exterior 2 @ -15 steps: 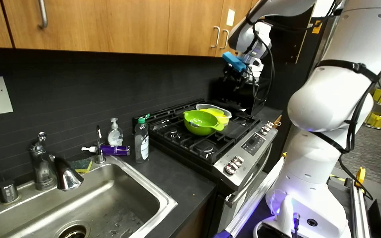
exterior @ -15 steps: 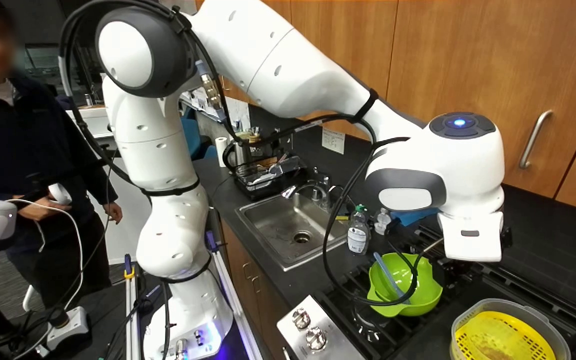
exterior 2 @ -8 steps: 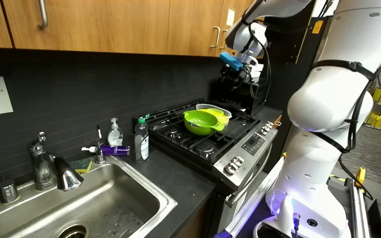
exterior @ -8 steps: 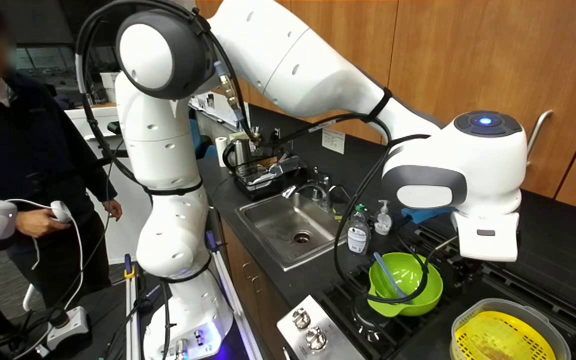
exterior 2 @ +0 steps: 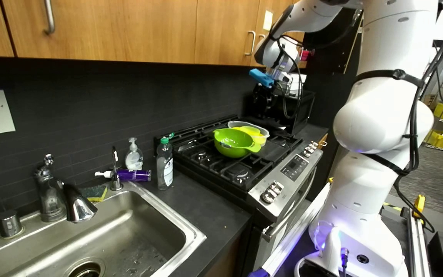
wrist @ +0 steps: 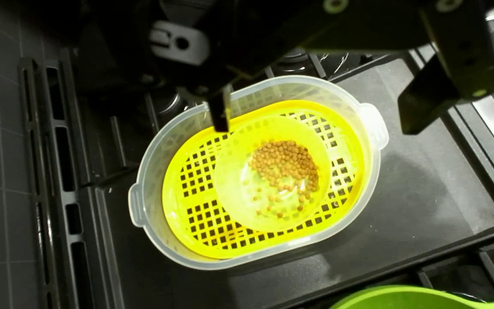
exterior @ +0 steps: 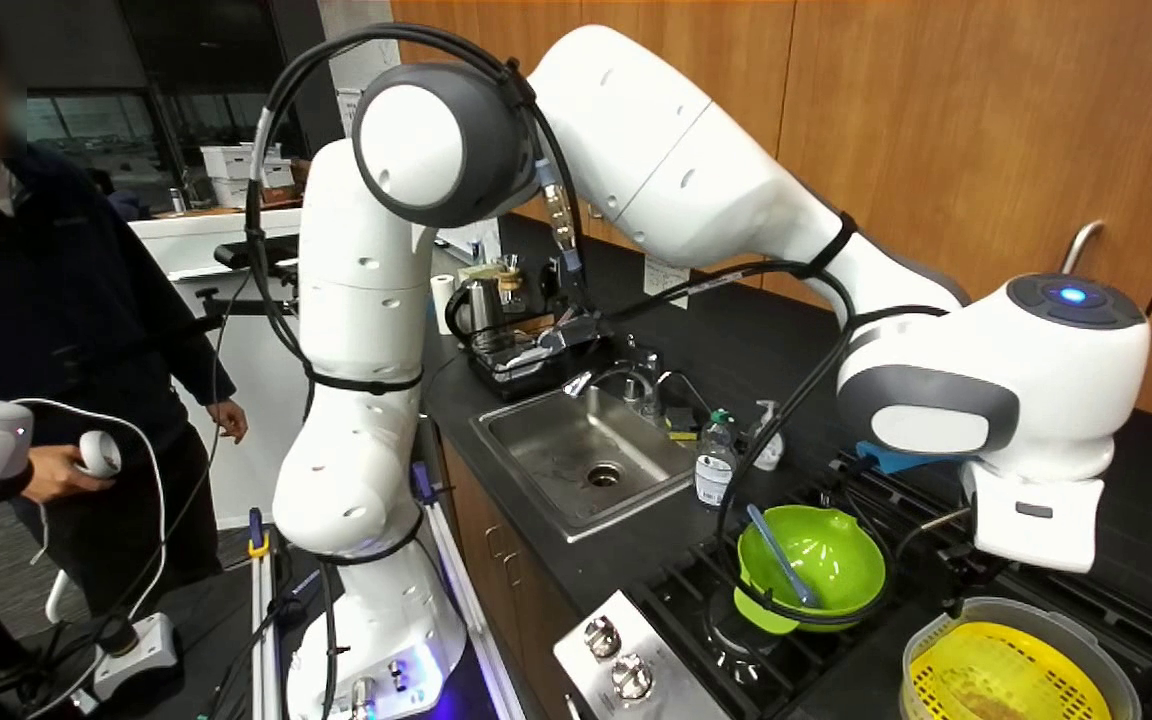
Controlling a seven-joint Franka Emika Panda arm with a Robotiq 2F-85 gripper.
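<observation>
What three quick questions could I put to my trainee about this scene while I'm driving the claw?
1. Name the color: what color is the utensil resting in the green bowl?
2. True or false: the claw hangs open, with nothing in its grip.
3. Multiple choice: what lies in the yellow bowl?
A) a sponge
B) small brown balls
C) a purple bottle

Key:
1. Blue.
2. True; its jaws stand apart.
3. B.
</observation>
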